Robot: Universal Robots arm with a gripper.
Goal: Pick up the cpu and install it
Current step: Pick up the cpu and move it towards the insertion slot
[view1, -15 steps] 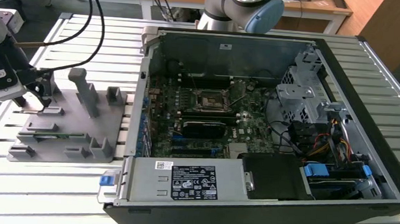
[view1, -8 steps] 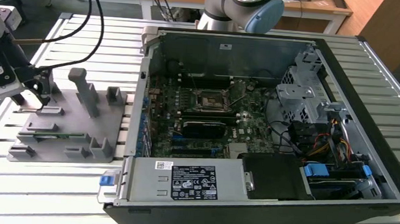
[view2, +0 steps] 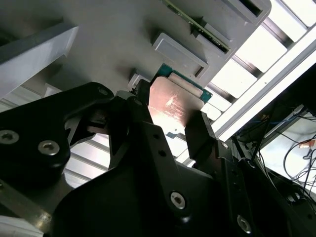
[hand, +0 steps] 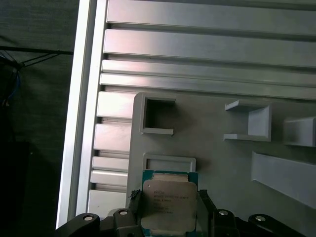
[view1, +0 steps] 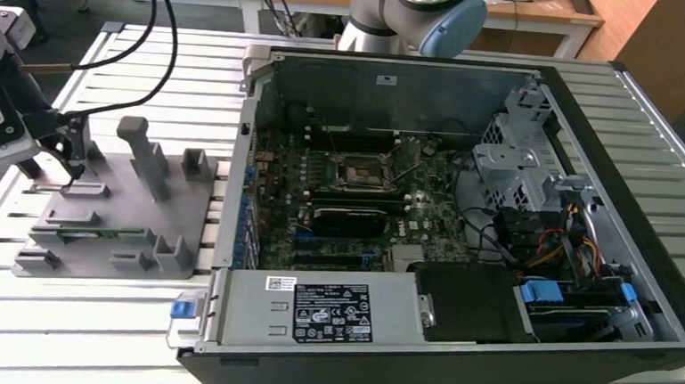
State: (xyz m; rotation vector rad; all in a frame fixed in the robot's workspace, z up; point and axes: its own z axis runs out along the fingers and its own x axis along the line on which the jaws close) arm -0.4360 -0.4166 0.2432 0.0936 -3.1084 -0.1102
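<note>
— Aluminium slats of the table point(view1: 149, 42) carry an opened computer case point(view1: 665, 176), lying on its side with the motherboard point(view1: 430, 217) bare. What sits on the exterior view's left?

— A grey fixture point(view1: 168, 221) that holds parts, well apart from the board. The arm's gripper point(view1: 52, 170) is down over its far-left corner.

— And the socket point(view1: 358, 171)?

— Mid-board, a long way from the arm.

— Where is the cpu point(hand: 169, 200)?

— At that corner of the fixture, silver top up, between the two black fingers point(view2: 198, 129). They press on its opposite edges, clamped on it as far as I can judge. Whether it has cleared its seat I cannot tell.

— So which step is this?

— The pick-up, I'd say; the install has not begun. The hold has to stay firm and the chip level, since a small tilt could let it slip or snag the seat
</note>
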